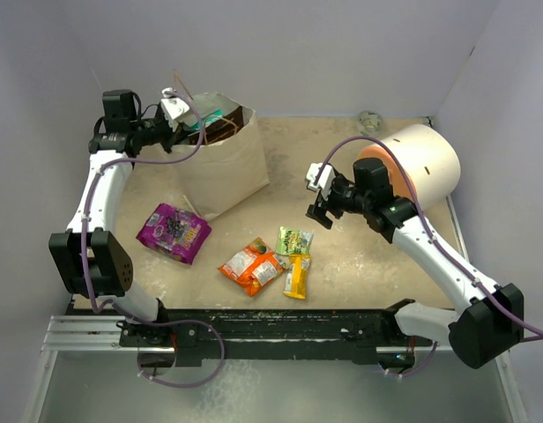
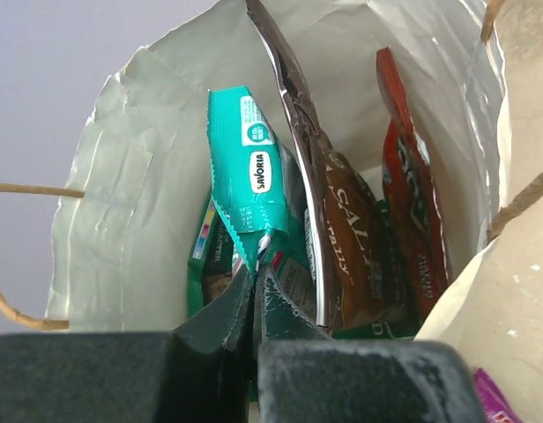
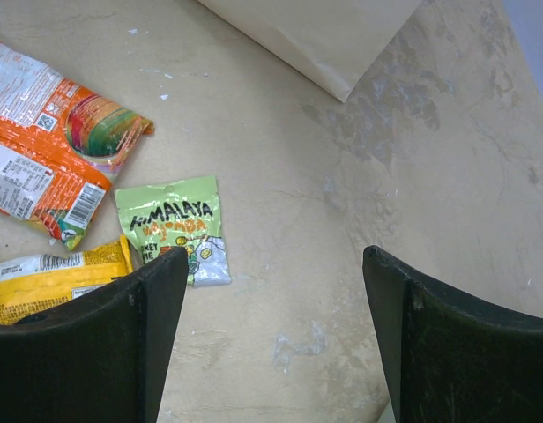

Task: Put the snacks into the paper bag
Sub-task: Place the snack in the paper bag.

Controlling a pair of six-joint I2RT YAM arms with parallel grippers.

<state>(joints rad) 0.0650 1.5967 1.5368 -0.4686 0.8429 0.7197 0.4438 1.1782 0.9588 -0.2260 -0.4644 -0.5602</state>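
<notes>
Left claw (image 2: 256, 295): pinching teal packet (image 2: 252, 176) inside paper bag (image 2: 122, 185).
Right claw (image 3: 273, 263): I hold it spread; green packet (image 3: 173, 225) just beside one finger, off-centre.

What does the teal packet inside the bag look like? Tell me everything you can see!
The teal packet is shiny, crinkled plastic. It has "Savoria" printed in dark letters on a white label, with a round white badge above that. It is long and narrow and sits on end inside the open paper bag. The left tool seems to pinch its near end. A brown packet stands close beside it, on the right in the left wrist view.
</notes>
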